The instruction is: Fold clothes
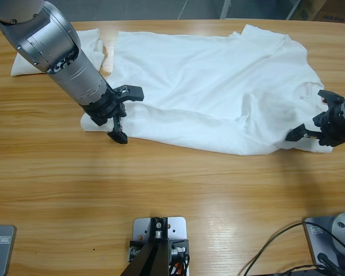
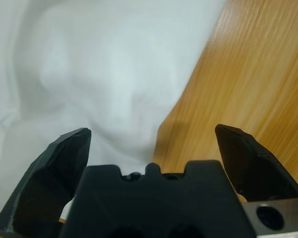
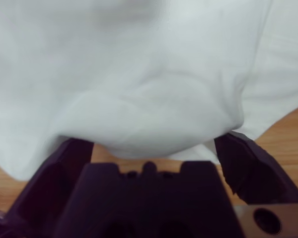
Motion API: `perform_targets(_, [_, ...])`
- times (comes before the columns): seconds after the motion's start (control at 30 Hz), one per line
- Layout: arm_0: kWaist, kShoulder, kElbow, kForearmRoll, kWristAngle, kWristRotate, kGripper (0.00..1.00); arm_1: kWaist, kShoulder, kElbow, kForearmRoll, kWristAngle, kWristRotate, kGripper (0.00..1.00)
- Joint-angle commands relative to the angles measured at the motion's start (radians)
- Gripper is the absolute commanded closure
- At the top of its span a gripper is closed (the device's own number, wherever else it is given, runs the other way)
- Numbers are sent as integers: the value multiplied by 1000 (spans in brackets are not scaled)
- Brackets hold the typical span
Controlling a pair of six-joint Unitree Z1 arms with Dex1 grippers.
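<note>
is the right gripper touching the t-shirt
Touching. In the right wrist view the T-shirt drapes between the open jaws of the right gripper, its edge lying on them.

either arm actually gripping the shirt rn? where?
Neither. The left gripper is open at the T-shirt's bottom edge; the right gripper is open at its collar end, cloth between the fingers, unclamped.

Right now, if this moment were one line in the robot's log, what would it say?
task: fold clothes | T-shirt: spread on table | left gripper: open at shirt's corner | right gripper: open at shirt's edge | second white garment: far corner
</note>
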Motion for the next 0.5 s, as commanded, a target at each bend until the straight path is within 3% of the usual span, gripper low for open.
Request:
perform_targets(0.03, [6, 12, 7, 12, 3, 11, 46, -48, -13, 36, 22, 104, 48, 363])
perform_targets(0.17, [6, 15, 4, 11, 3, 8, 46, -47, -65, 25, 85, 96, 68, 863])
perform_targets(0.5, [6, 1, 7, 12, 3, 7, 50, -48, -5, -28, 181, 65, 58, 883])
